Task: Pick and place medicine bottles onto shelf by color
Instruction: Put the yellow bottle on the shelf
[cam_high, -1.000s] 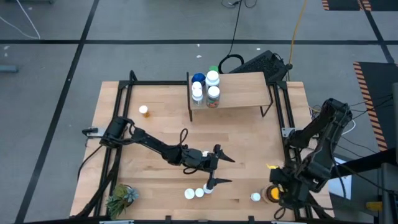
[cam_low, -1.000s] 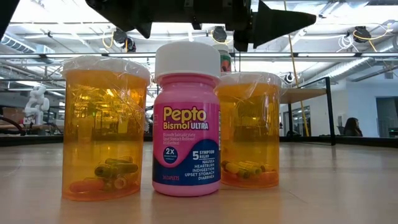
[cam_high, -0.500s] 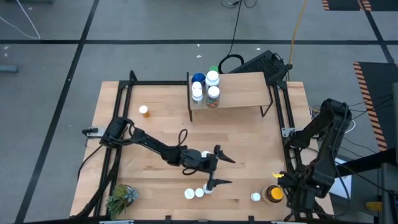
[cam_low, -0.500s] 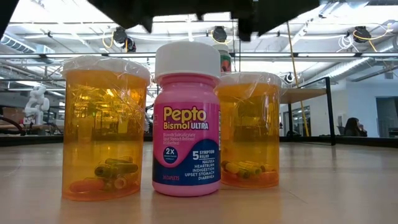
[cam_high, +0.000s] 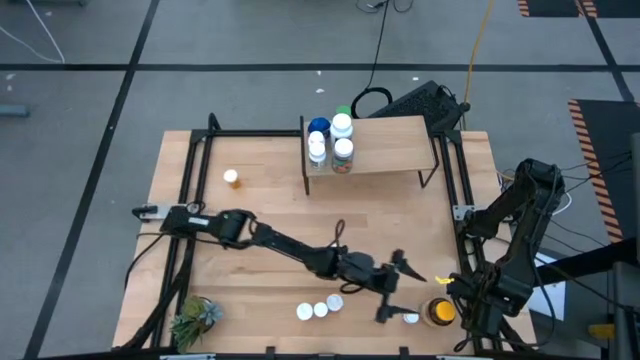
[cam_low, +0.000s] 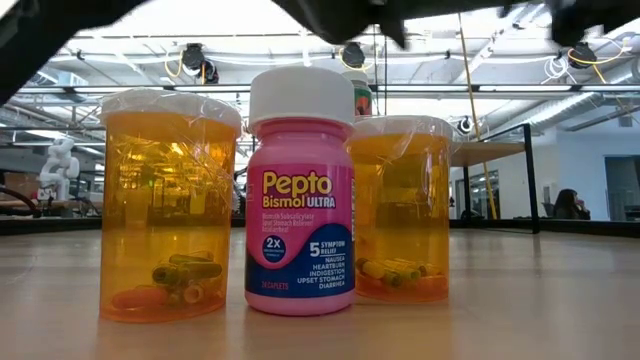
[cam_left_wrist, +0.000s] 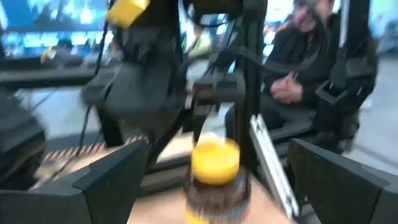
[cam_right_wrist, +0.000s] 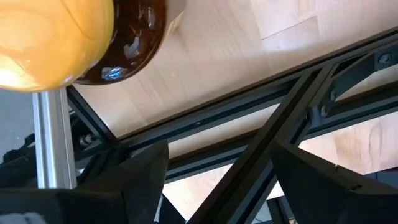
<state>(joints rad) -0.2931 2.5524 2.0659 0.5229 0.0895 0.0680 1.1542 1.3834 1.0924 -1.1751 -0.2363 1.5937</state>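
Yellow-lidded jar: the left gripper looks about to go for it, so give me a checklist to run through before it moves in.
1. Left gripper open: ok, fingers spread wide.
2. Jar lined up: ok, the left wrist view shows it between the fingers, ahead of them.
3. Jar upright: ok, lid on top.
4. Path clear: not ok, a small white-capped bottle stands right beside the jar, near one finger.
5. Right gripper out of the way: cannot tell, it is open and hangs close to the jar at the table edge.
6. Room on the shelf: ok, its right part is bare.
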